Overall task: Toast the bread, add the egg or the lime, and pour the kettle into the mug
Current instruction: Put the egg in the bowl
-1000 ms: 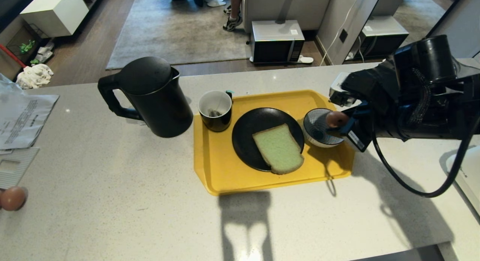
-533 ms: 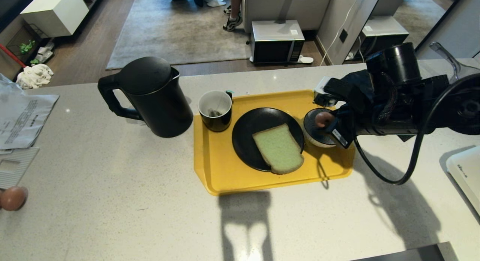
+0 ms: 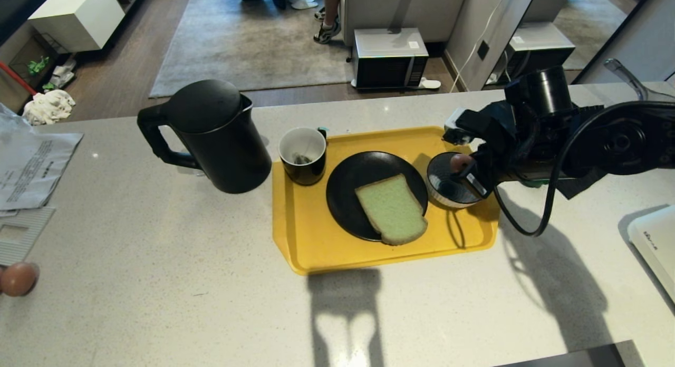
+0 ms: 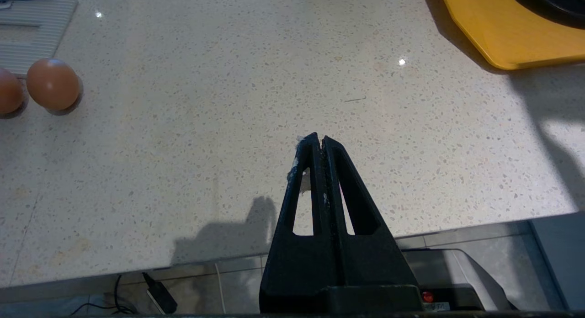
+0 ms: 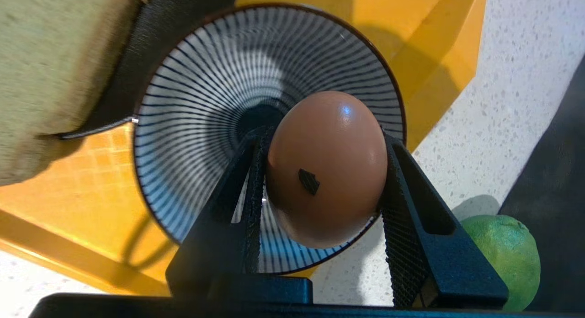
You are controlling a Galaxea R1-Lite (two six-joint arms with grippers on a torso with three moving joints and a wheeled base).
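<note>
Head view first: the right gripper [image 3: 464, 166] comes in from the right side and sits over the blue-striped bowl [image 3: 445, 190] on the yellow tray [image 3: 311, 240], with the egg [image 3: 461, 161] pinched in its fingers above the bowl's opening. The slice of green bread [image 3: 391, 209] lies on the black plate [image 3: 350, 182] mid-tray, the mug [image 3: 302, 155] with its teabag stands at the tray's far left corner, and the black kettle [image 3: 211, 135] is on the counter [image 3: 158, 282] just left of it. One plain brown egg [image 3: 18, 278] sits at the far left edge.

Left wrist view: the left gripper [image 4: 318, 142] has its fingers pressed together, holding nothing, out over bare counter near the front edge. Two brown eggs are off to one side.

Right wrist view: fingers clamped on either side of the brown egg, bowl right behind it. Can't really tell if the egg touches the bowl. The lime [image 5: 505, 256] lies on the counter beside the tray.
</note>
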